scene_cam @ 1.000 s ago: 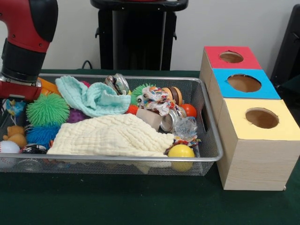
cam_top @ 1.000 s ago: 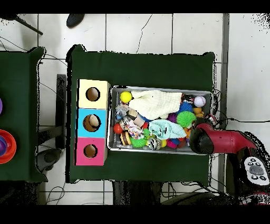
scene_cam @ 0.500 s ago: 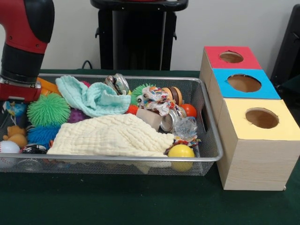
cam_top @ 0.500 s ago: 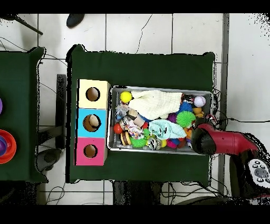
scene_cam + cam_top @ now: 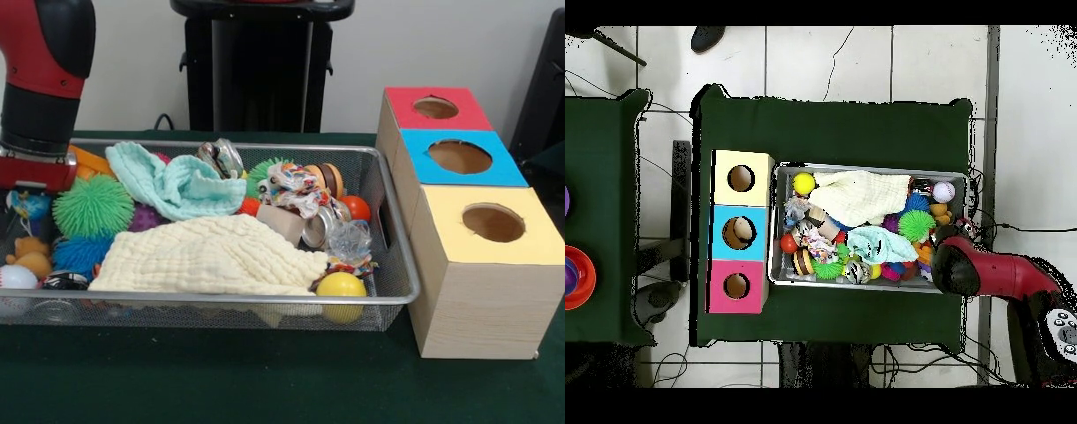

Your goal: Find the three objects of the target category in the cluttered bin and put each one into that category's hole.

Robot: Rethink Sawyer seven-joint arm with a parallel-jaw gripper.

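Green cloth covers the tabletop [image 5: 265, 389], where a wire-mesh bin [image 5: 388, 291] holds a yellow ball [image 5: 341, 285], a cream cloth [image 5: 207, 258], a green spiky ball [image 5: 90, 206] and a mint cloth [image 5: 172, 184]. Beside it stand the yellow [image 5: 493, 222], blue [image 5: 460, 156] and red hole [image 5: 435, 108] boxes. The red arm [image 5: 42, 88] hangs over the bin's far left corner; its tool seems hidden, so its opening cannot be told.

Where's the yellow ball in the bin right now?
In the front view the yellow ball lies in the near right corner of the wire bin, just right of the cream cloth and closest to the yellow box.
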